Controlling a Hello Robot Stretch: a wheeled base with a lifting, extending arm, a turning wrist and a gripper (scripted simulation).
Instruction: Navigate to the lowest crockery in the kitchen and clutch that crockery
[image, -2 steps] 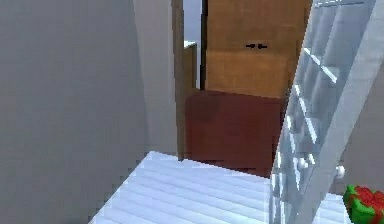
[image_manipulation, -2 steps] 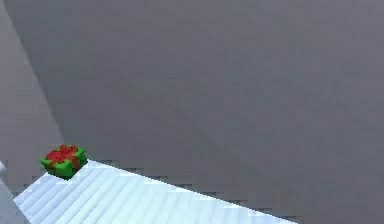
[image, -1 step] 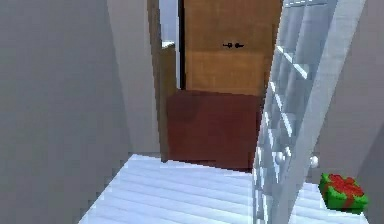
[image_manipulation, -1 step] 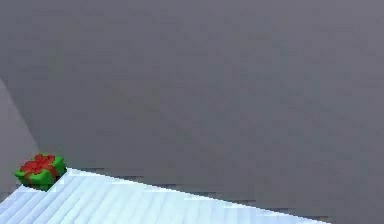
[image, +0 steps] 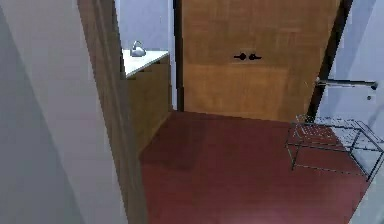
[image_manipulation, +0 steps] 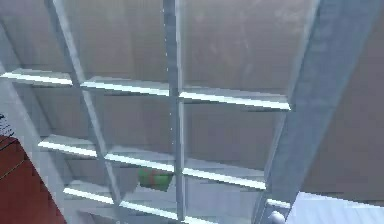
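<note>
A small grey object with a curved handle (image: 136, 49) stands on a white-topped wooden counter (image: 146, 62) at the forward view's upper left, past a wooden door frame (image: 108, 110). I cannot tell what kind of item it is. In the arm side view, a small green object (image_manipulation: 155, 180) shows through a lower pane of a white-framed glazed door or window close by.
A wooden double door (image: 255, 55) with dark handles closes the far wall. A low wire rack (image: 335, 143) stands on the red floor (image: 240, 165) at the forward view's right. A grey wall (image: 40, 130) fills the near left.
</note>
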